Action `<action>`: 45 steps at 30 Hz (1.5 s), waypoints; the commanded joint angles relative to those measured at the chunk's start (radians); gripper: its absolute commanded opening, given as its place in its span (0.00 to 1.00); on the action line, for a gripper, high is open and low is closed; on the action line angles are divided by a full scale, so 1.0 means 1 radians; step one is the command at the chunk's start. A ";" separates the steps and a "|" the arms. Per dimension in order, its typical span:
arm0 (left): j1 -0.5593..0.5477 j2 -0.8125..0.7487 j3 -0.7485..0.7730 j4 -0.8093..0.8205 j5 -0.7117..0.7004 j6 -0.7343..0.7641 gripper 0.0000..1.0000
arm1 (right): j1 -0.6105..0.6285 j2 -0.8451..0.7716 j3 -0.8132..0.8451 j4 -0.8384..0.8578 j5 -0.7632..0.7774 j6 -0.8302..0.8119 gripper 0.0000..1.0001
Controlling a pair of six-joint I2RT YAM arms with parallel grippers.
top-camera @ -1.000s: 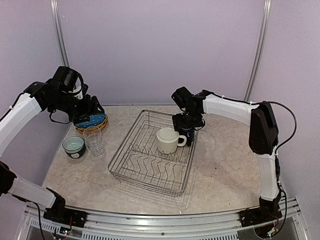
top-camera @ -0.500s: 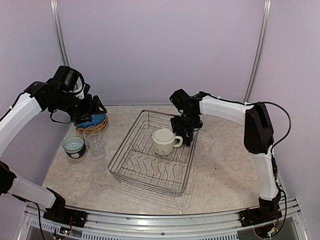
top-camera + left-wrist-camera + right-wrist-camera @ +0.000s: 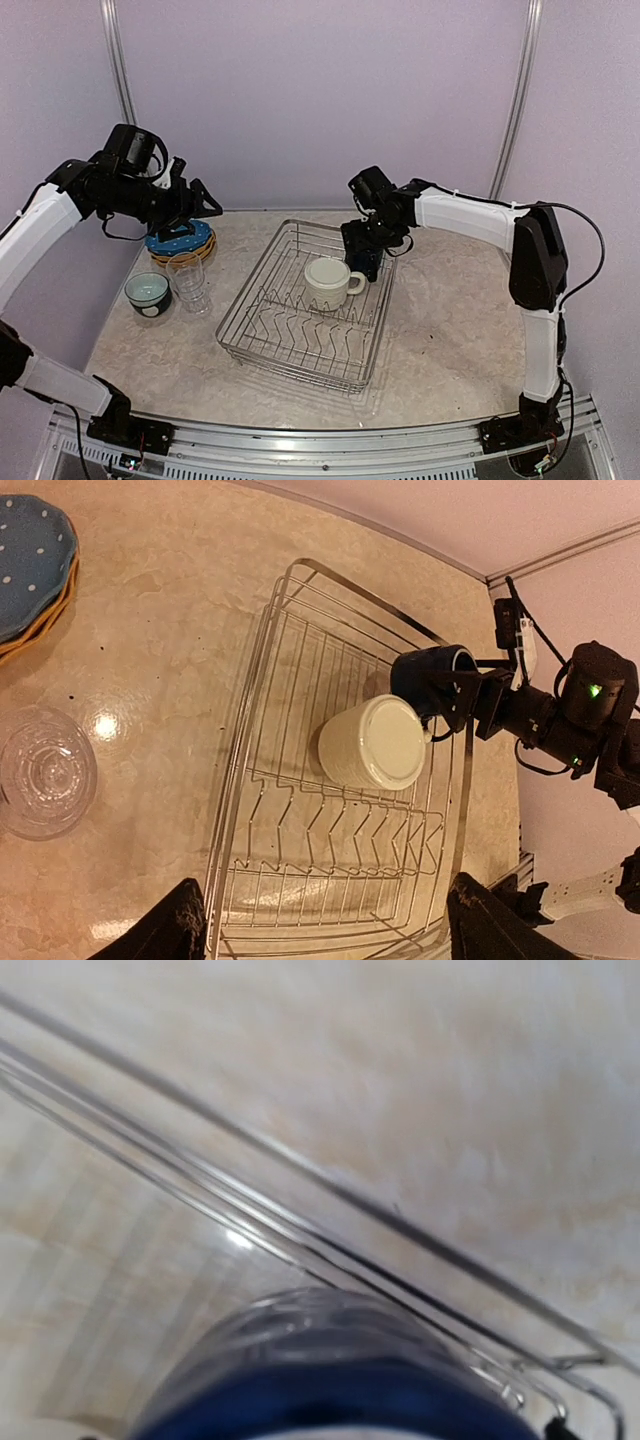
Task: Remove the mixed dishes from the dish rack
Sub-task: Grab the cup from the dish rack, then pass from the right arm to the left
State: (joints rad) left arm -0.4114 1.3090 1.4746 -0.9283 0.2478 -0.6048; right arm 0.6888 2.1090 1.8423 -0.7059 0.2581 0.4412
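- The fingers point(image 3: 172, 932) of the left gripper point(image 3: 200, 212) are spread wide apart in the air, with nothing between them. In the left wrist view they frame the near end of the dish rack point(image 3: 252, 285) from above.
- In the top view the left gripper hangs over the right side of the plate stack, clear of it.
- The right gripper point(image 3: 367, 248) reaches down at the rack's far right corner. Its fingers are set wide across the body of the dark navy mug point(image 3: 425, 675) and appear to clasp it.
- The navy mug is against the rack's far rim wire, and its upturned base shows in the left wrist view. Whether its mouth rests on the wires cannot be told.
- The right wrist view is blurred. A curved dark blue surface fills its bottom edge, and rack wires run slantwise across the marbled top behind it.
- The cream mug point(image 3: 325, 283) stands inside the rack in the far half, just beside the navy mug, with its handle pointing toward the right rim.
- Rows of upright tines run across the rack's near half.
- The other dishes sit on the table point(image 3: 450, 330) left of the rack.
- A blue speckled plate point(image 3: 182, 238) lies on top of the mustard-yellow plates point(image 3: 180, 258) at the far left.
- A glass tumbler point(image 3: 190, 285) stands just in front of that stack.
- The teal-and-white bowl point(image 3: 147, 292) sits just beside the tumbler, on its left.
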 commanded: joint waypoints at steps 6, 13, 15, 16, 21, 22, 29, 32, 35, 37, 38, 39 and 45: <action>-0.014 -0.001 -0.035 0.265 0.289 -0.093 0.81 | -0.043 -0.326 -0.298 0.501 -0.241 0.048 0.32; -0.038 -0.021 -0.198 0.666 0.452 -0.268 0.81 | -0.088 -0.485 -0.583 0.956 -0.612 0.265 0.32; -0.047 -0.010 -0.235 0.781 0.468 -0.327 0.80 | -0.091 -0.512 -0.658 1.096 -0.682 0.353 0.32; -0.050 -0.004 -0.248 0.817 0.478 -0.338 0.80 | -0.091 -0.519 -0.685 1.157 -0.711 0.393 0.32; -0.089 0.072 -0.266 0.978 0.545 -0.412 0.79 | -0.091 -0.531 -0.815 1.465 -0.791 0.596 0.31; -0.099 0.092 -0.266 1.008 0.556 -0.424 0.78 | -0.091 -0.528 -0.835 1.526 -0.799 0.634 0.31; -0.147 0.160 -0.230 0.971 0.497 -0.376 0.73 | -0.091 -0.485 -0.874 1.783 -0.867 0.806 0.31; -0.147 0.148 -0.241 0.948 0.464 -0.352 0.73 | -0.091 -0.486 -0.872 1.821 -0.892 0.841 0.31; -0.146 0.154 -0.228 0.932 0.473 -0.333 0.71 | -0.086 -0.486 -0.867 1.843 -0.911 0.886 0.32; -0.148 0.186 -0.203 0.937 0.506 -0.333 0.69 | -0.075 -0.480 -0.859 1.872 -0.926 0.933 0.32; -0.148 0.198 -0.195 0.949 0.525 -0.340 0.69 | -0.070 -0.476 -0.854 1.885 -0.931 0.953 0.32; -0.148 0.220 -0.187 0.962 0.544 -0.348 0.69 | -0.064 -0.472 -0.852 1.902 -0.933 0.974 0.32; -0.171 0.300 -0.150 1.108 0.669 -0.401 0.65 | -0.030 -0.449 -0.827 1.946 -0.934 1.038 0.32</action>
State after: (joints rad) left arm -0.5591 1.5627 1.2861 0.0776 0.8158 -0.9844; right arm 0.6331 1.6455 0.9668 1.1114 -0.6605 1.4094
